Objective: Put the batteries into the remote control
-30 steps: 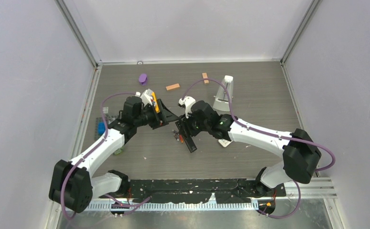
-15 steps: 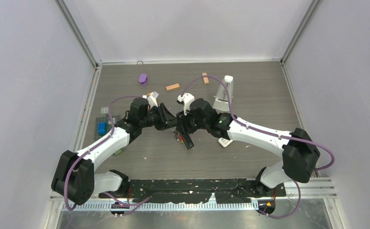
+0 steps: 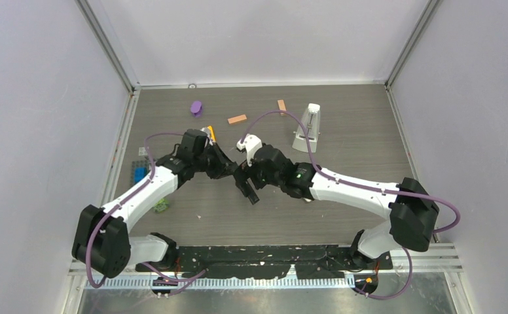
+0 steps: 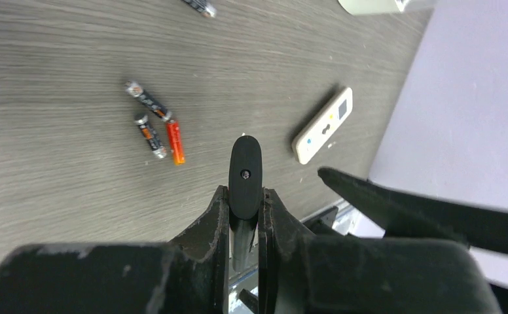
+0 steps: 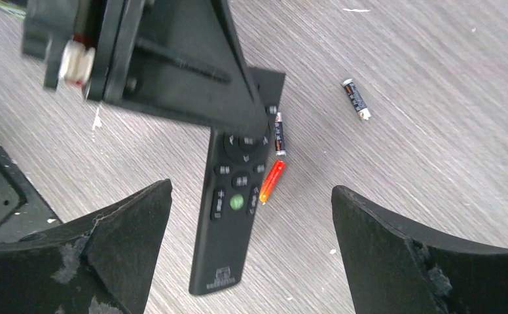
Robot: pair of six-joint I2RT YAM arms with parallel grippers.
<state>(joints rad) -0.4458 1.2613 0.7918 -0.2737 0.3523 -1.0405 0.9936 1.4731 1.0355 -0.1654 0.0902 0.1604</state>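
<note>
1. Remote control (image 5: pixel 222 255), black and slim, is out in the middle of the grey wood-grain worktop (image 3: pixel 362 124); pale walls close the worktop in on three sides.
2. Left arm (image 3: pixel 140 196) reaches in from one side and right arm (image 3: pixel 356 190) from the other; their wrists meet near the centre.
3. My left jaws are clamped on the remote control near its button end; from the left wrist I see it only as a narrow black strip between them.
4. My right jaws stand wide, one on each side of the remote control and clear of it; they grip nothing.
5. From the right wrist the remote control shows its buttons, with a green button (image 5: pixel 236 203) mid-body; I cannot tell whether its logo end rests on the worktop.
6. A white tapered object (image 3: pixel 307 127) stands upright towards the back right; a small white remote (image 4: pixel 323 125) lies flat, well apart from the batteries.
7. Two orange-brown blocks (image 3: pixel 237 119) and a purple piece (image 3: pixel 196 107) lie near the back.
8. Smallest of all: a dark battery (image 4: pixel 148 103), a second dark battery (image 4: pixel 150 136) and a red-orange battery (image 4: pixel 175 140) lie flat in a tight cluster just beside the remote control; a fourth battery (image 5: pixel 356 99) lies apart from them.
</note>
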